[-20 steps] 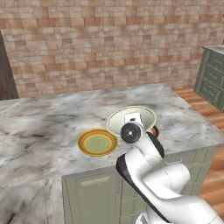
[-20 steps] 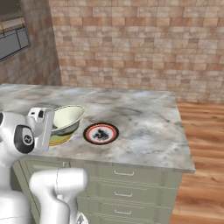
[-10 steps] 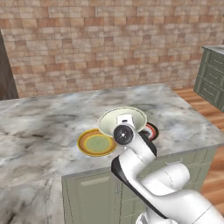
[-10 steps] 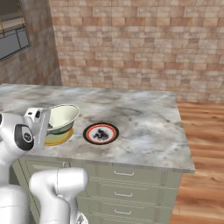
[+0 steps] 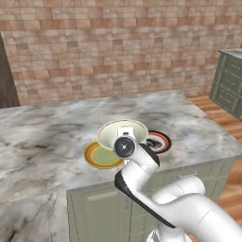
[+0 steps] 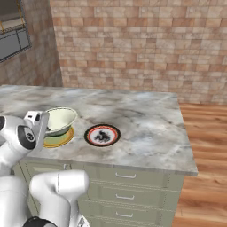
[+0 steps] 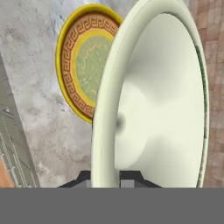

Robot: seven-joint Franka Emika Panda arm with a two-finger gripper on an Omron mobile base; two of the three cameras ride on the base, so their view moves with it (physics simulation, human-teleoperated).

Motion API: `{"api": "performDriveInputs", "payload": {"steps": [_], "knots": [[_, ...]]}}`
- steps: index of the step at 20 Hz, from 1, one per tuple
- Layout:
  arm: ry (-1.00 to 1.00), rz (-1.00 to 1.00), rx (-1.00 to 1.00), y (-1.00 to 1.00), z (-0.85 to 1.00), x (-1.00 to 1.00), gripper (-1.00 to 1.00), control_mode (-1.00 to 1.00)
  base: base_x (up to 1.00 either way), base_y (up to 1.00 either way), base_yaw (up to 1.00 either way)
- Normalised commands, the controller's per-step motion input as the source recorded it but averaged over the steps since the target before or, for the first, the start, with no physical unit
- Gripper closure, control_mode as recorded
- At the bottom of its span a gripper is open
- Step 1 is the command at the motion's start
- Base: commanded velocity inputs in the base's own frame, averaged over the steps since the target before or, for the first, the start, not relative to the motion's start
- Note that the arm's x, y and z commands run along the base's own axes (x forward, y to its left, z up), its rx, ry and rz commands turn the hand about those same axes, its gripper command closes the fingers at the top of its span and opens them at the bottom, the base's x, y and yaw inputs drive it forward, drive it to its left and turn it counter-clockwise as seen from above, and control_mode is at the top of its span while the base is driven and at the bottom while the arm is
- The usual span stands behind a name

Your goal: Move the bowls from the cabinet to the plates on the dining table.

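A glossy cream-white bowl [image 5: 120, 132] hangs tilted just above the dining table [image 5: 52, 127], over the right edge of the orange-yellow plate with a green centre [image 5: 99, 156]. My gripper [image 5: 125, 134] is shut on the bowl's near rim. In the hand view the bowl [image 7: 157, 100] stands on edge between my gripper's [image 7: 105, 177] tips, with the yellow plate [image 7: 83, 61] beyond it. The dark plate [image 5: 159, 141] lies bare just to the right. From the right base view the bowl [image 6: 60, 119] sits above the yellow plate [image 6: 61, 139], left of the dark plate [image 6: 102, 135].
A brick wall [image 5: 118, 47] runs behind the table. Green drawers [image 6: 133, 186] front the table below its near edge. A green drawer unit [image 5: 229, 80] stands at the far right, over wooden floor [image 6: 204, 146].
The bowl has travelled left in my grip, still over the yellow plate, and sits lower.
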Motion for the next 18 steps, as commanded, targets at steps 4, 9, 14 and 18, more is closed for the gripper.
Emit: {"api": "performDriveInputs", "payload": {"steps": [4,9,14,18], "knots": [[0.00,0.03,0.00,0.16,-0.38,0.25,1.00,-1.00,0.00,0.00,0.00],[0.00,0.03,0.00,0.09,-0.30,0.29,1.00,-1.00,0.00,0.00,0.00],[0.00,0.04,0.01,0.12,-0.28,0.23,1.00,-1.00,0.00,0.00,0.00],[0.00,0.06,0.03,0.27,-0.11,0.01,1.00,-1.00,0.00,0.00,0.00]]}}
